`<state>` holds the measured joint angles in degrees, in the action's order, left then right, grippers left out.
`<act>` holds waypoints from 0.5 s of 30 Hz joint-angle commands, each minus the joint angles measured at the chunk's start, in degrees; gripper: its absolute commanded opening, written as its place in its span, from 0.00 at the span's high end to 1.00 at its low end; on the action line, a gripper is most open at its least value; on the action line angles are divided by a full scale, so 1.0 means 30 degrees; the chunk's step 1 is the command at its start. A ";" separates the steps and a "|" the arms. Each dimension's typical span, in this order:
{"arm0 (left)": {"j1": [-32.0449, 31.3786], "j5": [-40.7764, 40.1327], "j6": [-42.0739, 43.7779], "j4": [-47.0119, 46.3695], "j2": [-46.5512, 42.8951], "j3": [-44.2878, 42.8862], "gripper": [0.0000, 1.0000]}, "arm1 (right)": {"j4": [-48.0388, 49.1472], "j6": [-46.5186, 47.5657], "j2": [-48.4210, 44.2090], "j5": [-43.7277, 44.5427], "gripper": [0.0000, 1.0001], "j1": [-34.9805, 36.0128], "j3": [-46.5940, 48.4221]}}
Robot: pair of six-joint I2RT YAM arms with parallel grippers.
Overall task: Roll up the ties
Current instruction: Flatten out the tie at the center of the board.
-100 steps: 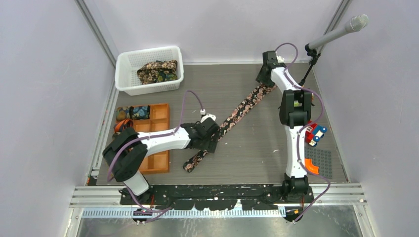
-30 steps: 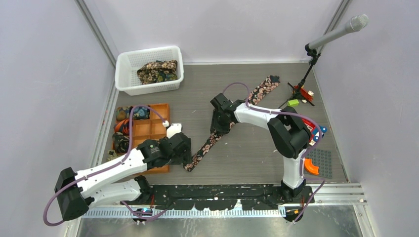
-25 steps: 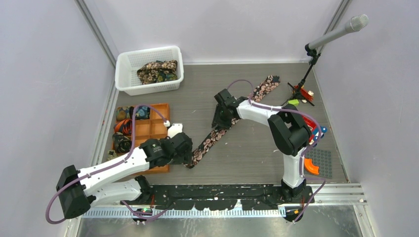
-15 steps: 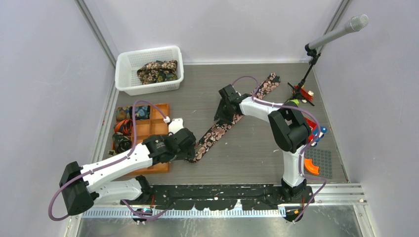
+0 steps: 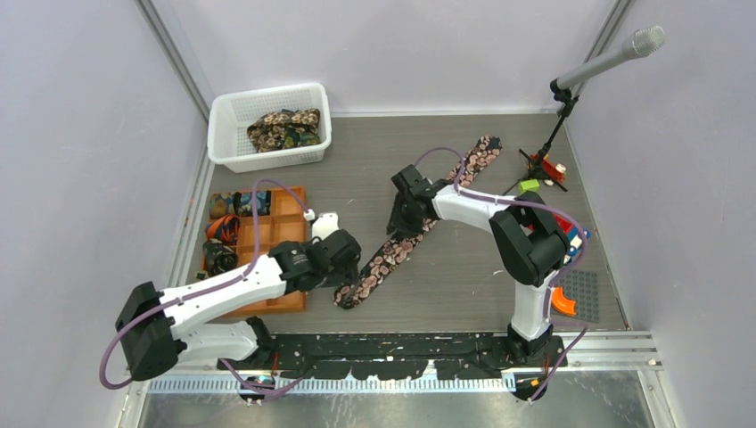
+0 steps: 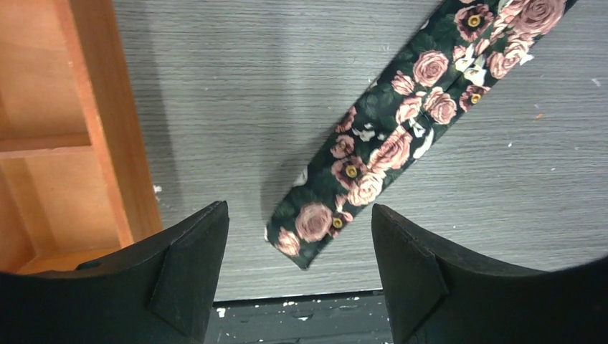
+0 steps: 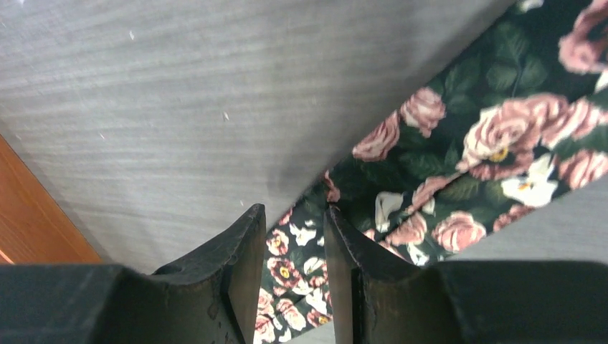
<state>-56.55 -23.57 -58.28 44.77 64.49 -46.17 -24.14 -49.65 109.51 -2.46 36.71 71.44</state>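
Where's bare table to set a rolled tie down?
Two free patches: the far strip between the white basket and the far end of the floral tie, and the near-right stretch between that tie and the grey baseplate. Crowded: left edge with the orange tray, right edge with the mic stand and toy blocks.
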 commanded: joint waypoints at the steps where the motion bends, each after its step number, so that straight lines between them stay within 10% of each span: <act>1: 0.0022 0.0480 0.0969 -0.1497 0.1451 -0.0485 0.25 | -0.2584 0.0738 -0.1920 0.0412 0.59 0.0283 0.0605; 15: 0.3023 0.2274 0.3934 -0.2517 0.4695 -0.1638 0.33 | -0.3024 -0.0374 -0.6251 0.3496 0.60 0.0283 -0.3423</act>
<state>-52.73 -20.05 -52.21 39.88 76.18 -47.40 -33.32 -47.83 95.04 3.79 37.71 66.28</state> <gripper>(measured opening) 0.699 0.409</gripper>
